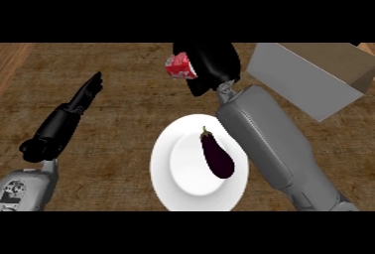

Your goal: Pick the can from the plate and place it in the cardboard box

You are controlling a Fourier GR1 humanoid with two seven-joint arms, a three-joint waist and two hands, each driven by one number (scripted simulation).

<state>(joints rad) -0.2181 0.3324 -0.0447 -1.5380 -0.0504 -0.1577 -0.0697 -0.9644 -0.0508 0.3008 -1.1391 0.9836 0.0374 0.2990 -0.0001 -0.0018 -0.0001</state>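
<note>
Nearest to us, our two grey forearms enter from the lower edge. The left robot hand [73, 111] rests at the left side over the table [117, 79], fingers straight and relaxed, holding nothing.

Just beyond the forearms sits one white plate [164, 171], and on it lies one dark eggplant [217, 155], slanting across the right half. No can is on the plate now; the eggplant is the only thing it carries.

Our right forearm runs up past the plate's right edge. Farther out, the right robot hand [212, 64] has its fingers curled round one red can [179, 67], of which we see only the left part; the rest is hidden by the black hand. The can appears lifted clear of the plate and well beyond its far rim, above the table.

Farthest off, at the upper right, stands one cardboard box [351, 69], with a pale flap or side facing us. The can is to the left of the box, near it but not yet over its opening, as far as we can tell.

So we judge the pick done: the can is off the plate and in our grasp. What is left is to carry it rightward over the box, lower it in, and let go.

Counted: one plate, one eggplant, one can, one box, two robot hands.
</note>
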